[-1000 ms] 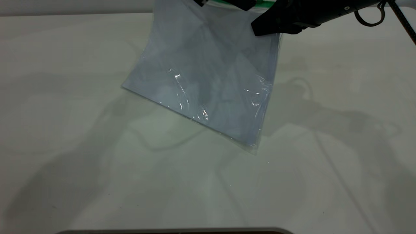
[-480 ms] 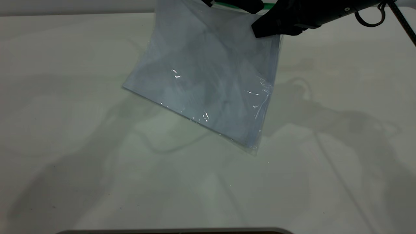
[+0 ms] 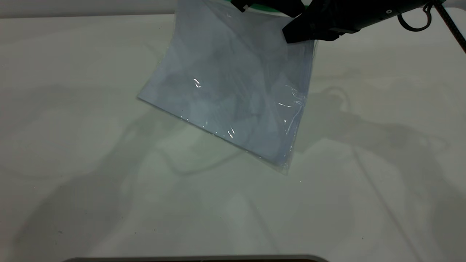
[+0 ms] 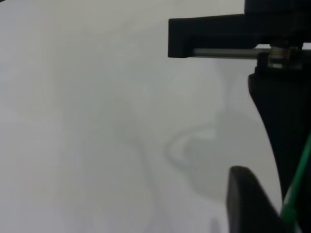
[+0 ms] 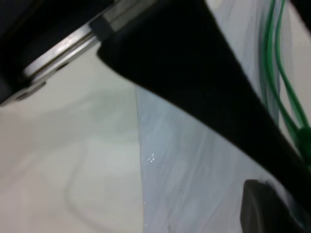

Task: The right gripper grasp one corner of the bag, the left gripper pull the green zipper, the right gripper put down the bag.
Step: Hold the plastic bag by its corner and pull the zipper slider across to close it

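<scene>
The bag (image 3: 233,91), pale blue-grey and shiny, hangs tilted, and its lower edge appears to touch the table. My right gripper (image 3: 291,34) is shut on its upper right corner; in the right wrist view the bag (image 5: 194,184) passes between the fingers (image 5: 262,208). The green zipper (image 3: 263,7) runs along the top edge and is mostly hidden. My left gripper (image 3: 269,5) is on that edge, just left of the right gripper. In the left wrist view the green zipper (image 4: 297,189) lies between its half-open fingers (image 4: 248,204). The green strip also shows in the right wrist view (image 5: 277,73).
The white table (image 3: 109,182) spreads around and in front of the bag, crossed by arm shadows. A black cable loop (image 3: 415,20) hangs from the right arm at the upper right. A dark edge (image 3: 196,259) lies along the table's front.
My left gripper has moved right along the bag's top edge, closer to the right gripper. The bag hangs almost as before. The right gripper has held its place.
</scene>
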